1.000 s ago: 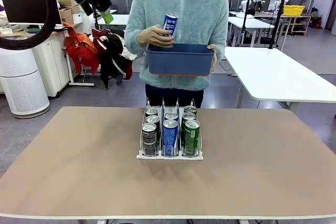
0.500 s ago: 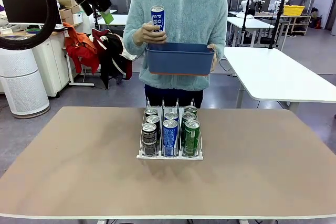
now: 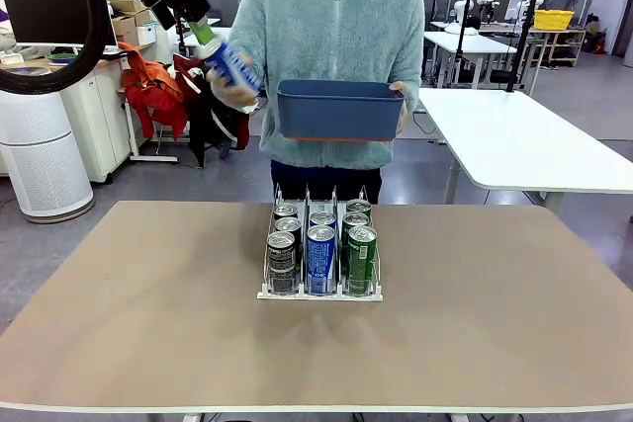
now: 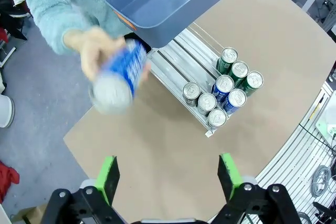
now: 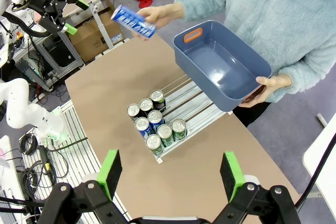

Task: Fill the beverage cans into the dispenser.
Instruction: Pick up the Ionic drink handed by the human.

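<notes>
Across the wide tan table [image 3: 148, 323] a person in a fuzzy teal fleece holds a dark blue rectangular plastic bin [image 3: 339, 111] in one hand. The low clear-plastic dispenser [image 3: 320, 291] at mid-table holds eight slim cans [image 3: 320, 256], apparently three black, two blue, three green. The other hand [image 4: 92, 51] offers a blurred blue-and-white can [image 3: 230, 64] beside the raised left gripper [image 3: 188, 7]; both it and the right gripper [image 5: 170, 174] stand spread and empty.

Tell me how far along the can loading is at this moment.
Done: eight cans stand in the dispenser, three black, two blue, three green. In hand: the person's hand holds a blue-and-white can out toward the open left gripper; the right gripper is open too. Left: taking that can and racking it. The blue bin looks empty.
</notes>
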`<act>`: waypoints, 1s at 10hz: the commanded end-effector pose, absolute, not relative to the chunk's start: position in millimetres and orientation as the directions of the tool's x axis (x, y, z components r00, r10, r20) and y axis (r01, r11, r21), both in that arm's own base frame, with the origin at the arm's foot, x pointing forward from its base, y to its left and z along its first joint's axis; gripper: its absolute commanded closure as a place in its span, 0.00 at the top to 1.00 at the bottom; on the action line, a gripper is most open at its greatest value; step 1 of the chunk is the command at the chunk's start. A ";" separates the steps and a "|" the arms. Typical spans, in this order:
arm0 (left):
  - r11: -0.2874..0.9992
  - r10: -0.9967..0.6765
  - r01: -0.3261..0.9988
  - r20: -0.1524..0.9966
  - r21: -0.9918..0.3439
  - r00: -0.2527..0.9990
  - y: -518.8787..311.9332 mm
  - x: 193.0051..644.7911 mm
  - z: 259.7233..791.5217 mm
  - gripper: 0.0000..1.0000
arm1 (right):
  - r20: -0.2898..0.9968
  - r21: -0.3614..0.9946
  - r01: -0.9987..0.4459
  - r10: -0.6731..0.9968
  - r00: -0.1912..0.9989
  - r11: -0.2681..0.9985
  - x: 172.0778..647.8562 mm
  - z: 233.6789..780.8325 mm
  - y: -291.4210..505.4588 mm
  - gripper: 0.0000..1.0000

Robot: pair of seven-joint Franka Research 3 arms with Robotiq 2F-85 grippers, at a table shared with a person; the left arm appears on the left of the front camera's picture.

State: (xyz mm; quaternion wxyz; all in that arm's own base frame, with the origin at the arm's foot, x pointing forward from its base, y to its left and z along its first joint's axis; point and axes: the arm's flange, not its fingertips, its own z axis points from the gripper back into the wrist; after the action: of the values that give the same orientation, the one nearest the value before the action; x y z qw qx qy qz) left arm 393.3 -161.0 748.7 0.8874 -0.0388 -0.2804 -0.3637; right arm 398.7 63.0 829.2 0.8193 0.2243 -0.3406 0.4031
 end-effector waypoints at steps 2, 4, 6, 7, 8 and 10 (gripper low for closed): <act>0.731 -0.626 0.667 0.531 0.146 0.571 -160.0 396.4 748.9 1.00 | 0.735 0.097 -0.815 0.511 0.446 0.571 398.1 829.7 62.5 1.00; 0.731 -0.626 0.667 0.531 0.146 0.571 -160.0 396.4 748.9 1.00 | 0.735 0.097 -0.815 0.511 0.446 0.571 398.1 829.7 62.5 1.00; 0.731 -0.626 0.667 0.531 0.146 0.571 -160.0 396.4 748.9 1.00 | 0.735 0.097 -0.815 0.511 0.446 0.571 398.1 829.7 62.5 1.00; 0.731 -0.626 0.667 0.531 0.146 0.571 -160.0 396.4 748.9 1.00 | 0.735 0.097 -0.815 0.511 0.446 0.571 398.1 829.7 62.5 1.00; 0.731 -0.626 0.667 0.531 0.146 0.571 -160.0 396.4 748.9 1.00 | 0.735 0.097 -0.815 0.511 0.446 0.571 398.1 829.7 62.5 1.00; 0.731 -0.626 0.667 0.531 0.146 0.571 -160.0 396.4 748.9 1.00 | 0.735 0.097 -0.815 0.511 0.446 0.571 398.1 829.7 62.5 1.00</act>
State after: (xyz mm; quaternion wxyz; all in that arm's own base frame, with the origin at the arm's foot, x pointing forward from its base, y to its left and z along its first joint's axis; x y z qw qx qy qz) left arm 393.3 -161.0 748.7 0.8874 -0.0388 -0.2805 -0.3637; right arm 398.7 63.0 829.1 0.8193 0.2243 -0.3406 0.4031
